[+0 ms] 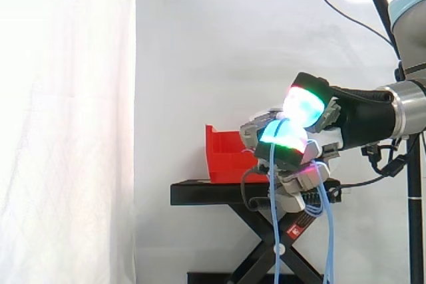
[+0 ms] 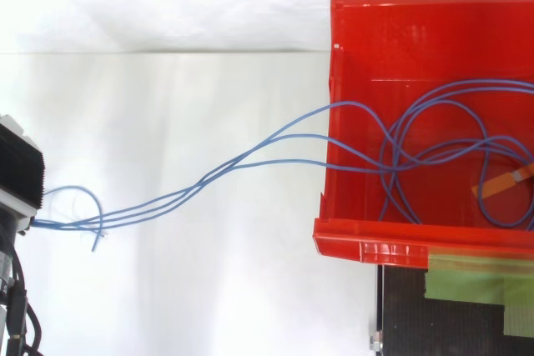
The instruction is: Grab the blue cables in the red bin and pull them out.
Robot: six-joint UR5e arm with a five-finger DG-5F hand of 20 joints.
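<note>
Blue cables [image 2: 250,156] run slack from the red bin [image 2: 367,248] leftward to my hand [image 2: 18,172] at the left edge of the top view. Several loops of the cables still lie coiled inside the bin. In the side view my hand [image 1: 283,147] is out in front of the red bin [image 1: 226,157], to its right and about level with its rim. The fingers are curled round the blue cables [image 1: 275,217], whose loose ends hang straight down below the hand. The fingertips glow cyan, green and red.
The bin sits on a black scissor stand [image 1: 200,194] before a white curtain. A strip of orange tape [image 2: 505,183] is wrapped on the cables inside the bin. Green tape [image 2: 480,277] is stuck along the bin's front lip.
</note>
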